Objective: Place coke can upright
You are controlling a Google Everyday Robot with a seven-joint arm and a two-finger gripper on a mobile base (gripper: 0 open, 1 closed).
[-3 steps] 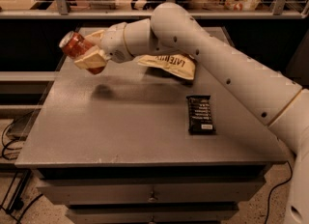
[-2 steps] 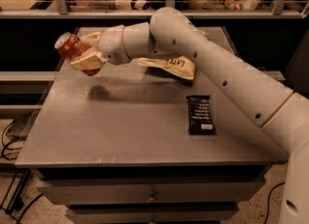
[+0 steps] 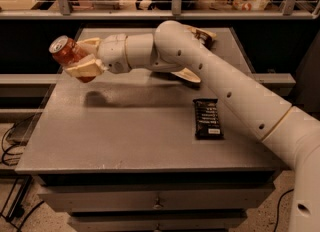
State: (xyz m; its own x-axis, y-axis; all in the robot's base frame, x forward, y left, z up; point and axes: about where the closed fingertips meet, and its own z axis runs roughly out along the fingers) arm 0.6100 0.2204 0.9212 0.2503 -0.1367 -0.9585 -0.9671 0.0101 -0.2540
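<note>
You've got the coke can pinched in the gripper, jaws closed across the side wall, one finger on the near side of the body and the other on the far side. The can is in the air above the back-left part of the table, not touching it, with its shadow on the surface just below. It's tilted: silver top points up and to the left, bottom end pokes out below the near finger. My read on handling: thin metal wall, stiff along its axis but easy to dent sideways, so don't add squeeze. The skin is smooth and may slip or rotate in the pads as you roll the wrist. I can't tell whether it's full or empty, so treat it as light and tippy. The mid-body grip you have looks like the right place; a hold on either rim would let it pivot. The base is narrow, so level it before letting go, low over the table. The landing spot under it looks fine: the dark snack bar is well apart to the right, and the chip bag sits behind the arm.
</note>
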